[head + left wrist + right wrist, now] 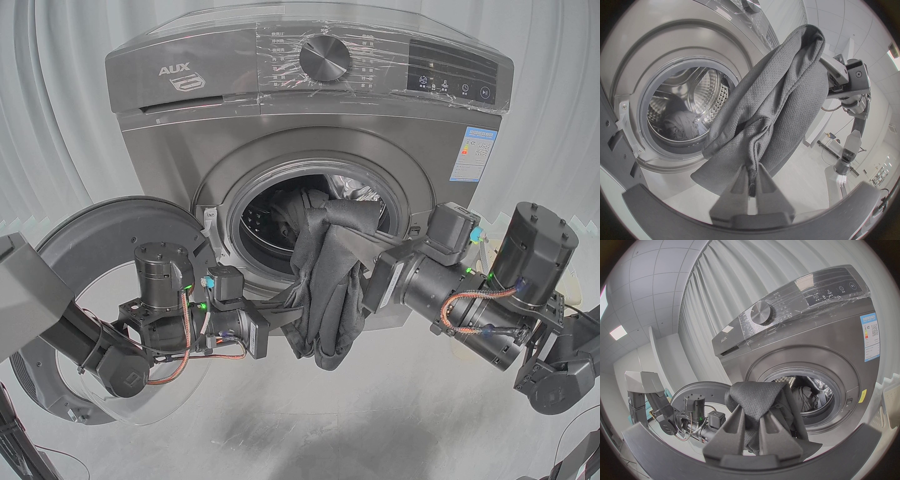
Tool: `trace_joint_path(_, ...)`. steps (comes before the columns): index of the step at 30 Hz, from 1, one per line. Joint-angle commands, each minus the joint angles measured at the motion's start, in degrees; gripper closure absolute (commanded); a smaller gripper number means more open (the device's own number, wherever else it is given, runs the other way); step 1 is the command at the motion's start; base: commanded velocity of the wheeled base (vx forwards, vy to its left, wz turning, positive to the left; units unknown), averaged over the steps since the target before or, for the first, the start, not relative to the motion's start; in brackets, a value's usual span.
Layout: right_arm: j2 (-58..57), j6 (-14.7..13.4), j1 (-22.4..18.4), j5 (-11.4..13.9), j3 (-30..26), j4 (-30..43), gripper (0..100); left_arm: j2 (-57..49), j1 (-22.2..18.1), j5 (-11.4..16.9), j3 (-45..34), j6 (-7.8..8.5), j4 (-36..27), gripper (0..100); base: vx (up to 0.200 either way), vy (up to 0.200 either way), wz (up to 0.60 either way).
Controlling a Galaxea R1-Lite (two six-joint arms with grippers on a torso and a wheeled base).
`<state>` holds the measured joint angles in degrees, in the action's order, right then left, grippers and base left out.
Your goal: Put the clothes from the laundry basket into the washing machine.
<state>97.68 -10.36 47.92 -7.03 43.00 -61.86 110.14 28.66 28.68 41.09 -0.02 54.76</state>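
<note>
Out front in the head view: washing machine (300,144) faces the camera, round door (106,250) stands fully open on the robot's left. A dark grey garment (328,281) hangs in front of the port (232,215), strung between both arms. The right gripper (345,230) holds its upper part about level with the port's middle. The left gripper (299,309) holds a lower fold near the port's bottom edge. Loose end dangles below both, clear of the floor (375,406). Whether the cloth touches the port: cannot tell. Other clothes (284,215) sit inside the drum (253,219). Left wrist view: left fingers (768,187) clamped together on a bunched seam of the garment, cloth rising from there to the right gripper at its far top. Garment is outside the drum; other clothes lie crumpled on the drum's bottom. Right wrist view: right fingers (776,430) pinched on a thick fold, cloth draped over the tips and hanging between camera and port. Left gripper sits lower, beside the open door.
</note>
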Motion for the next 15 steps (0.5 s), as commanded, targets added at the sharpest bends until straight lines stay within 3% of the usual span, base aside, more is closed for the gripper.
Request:
trace_joint_path(1,0.1,0.0,-0.2,0.0,0.0,0.0,100,-0.1,0.0,0.0,0.0,-0.06,0.5,100,0.000,0.000,0.00)
trace_joint_path(9,1.6,-0.1,-1.0,0.2,-0.4,-0.1,100,-2.6,0.7,0.1,-2.2,-0.15,4.4,100,0.000,0.000,0.00)
trace_joint_path(13,4.0,-0.4,-2.4,0.4,-0.5,-0.2,100,-5.7,1.8,0.3,-4.0,-1.12,6.6,100,0.000,0.000,0.00)
trace_joint_path(15,5.9,-0.2,-2.9,0.4,-0.5,-1.9,100,-7.5,2.5,0.4,-4.4,-2.44,8.8,100,0.000,0.000,0.00)
